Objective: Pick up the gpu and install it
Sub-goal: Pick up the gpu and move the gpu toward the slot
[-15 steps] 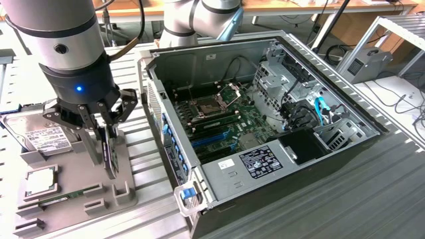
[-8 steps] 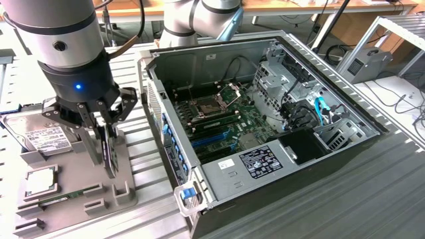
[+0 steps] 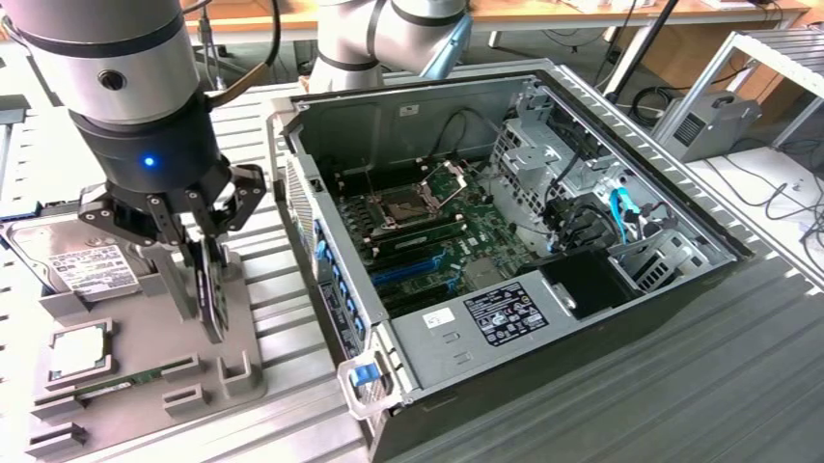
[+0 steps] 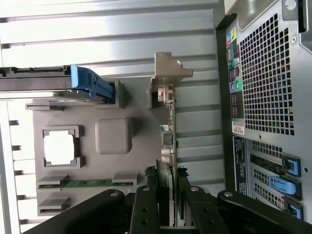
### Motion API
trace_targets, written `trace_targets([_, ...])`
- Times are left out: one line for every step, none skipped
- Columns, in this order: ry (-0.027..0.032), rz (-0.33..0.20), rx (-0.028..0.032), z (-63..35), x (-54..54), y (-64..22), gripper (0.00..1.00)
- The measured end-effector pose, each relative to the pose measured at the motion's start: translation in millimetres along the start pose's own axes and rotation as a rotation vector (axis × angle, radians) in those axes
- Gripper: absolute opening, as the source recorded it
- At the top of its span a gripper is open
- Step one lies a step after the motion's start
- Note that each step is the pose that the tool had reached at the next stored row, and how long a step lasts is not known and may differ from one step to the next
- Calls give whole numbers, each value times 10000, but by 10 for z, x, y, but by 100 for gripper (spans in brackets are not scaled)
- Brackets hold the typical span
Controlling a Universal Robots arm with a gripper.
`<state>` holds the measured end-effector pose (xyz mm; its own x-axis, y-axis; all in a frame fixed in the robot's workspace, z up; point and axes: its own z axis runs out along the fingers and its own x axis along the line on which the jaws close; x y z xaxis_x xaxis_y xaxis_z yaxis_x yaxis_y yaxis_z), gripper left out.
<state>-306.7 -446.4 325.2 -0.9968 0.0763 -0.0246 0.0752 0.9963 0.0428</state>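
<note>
The gpu (image 3: 214,301) stands on edge over the grey holder tray (image 3: 161,391), its dark face towards the exterior view's left. My gripper (image 3: 206,270) comes down on it from above, with one finger pressed against each face of the card. In the wrist view the gpu (image 4: 167,117) is seen edge-on. Its silver end bracket (image 4: 169,73) is at the far end, and the gripper (image 4: 166,179) is shut around the near end. Whether the card's lower edge still touches the tray I cannot tell.
The open computer case (image 3: 425,333) lies on the exterior view's right with its motherboard (image 3: 438,236) exposed; its rear panel (image 4: 268,73) faces the tray. On the tray lie a hard drive (image 3: 71,258), a CPU (image 3: 80,352) and a memory stick (image 3: 110,388).
</note>
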Motion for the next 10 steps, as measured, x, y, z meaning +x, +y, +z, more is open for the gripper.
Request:
trace_targets([0,0,0,-5,0,0,27])
trace_targets([0,0,0,-14,0,1,27])
trace_targets([0,0,0,-18,0,1,27])
trace_targets([-1,0,-1,-22,0,1,27])
trace_targets([0,0,-1,-27,0,1,27])
trace_targets([0,0,0,-31,-1,1,27])
trace_targets([0,0,0,-35,-1,2,27])
trace_targets([0,0,0,-39,-1,2,27])
trace_targets([-1,0,-1,-71,-2,3,27])
trace_targets([0,0,1,-80,-2,3,27])
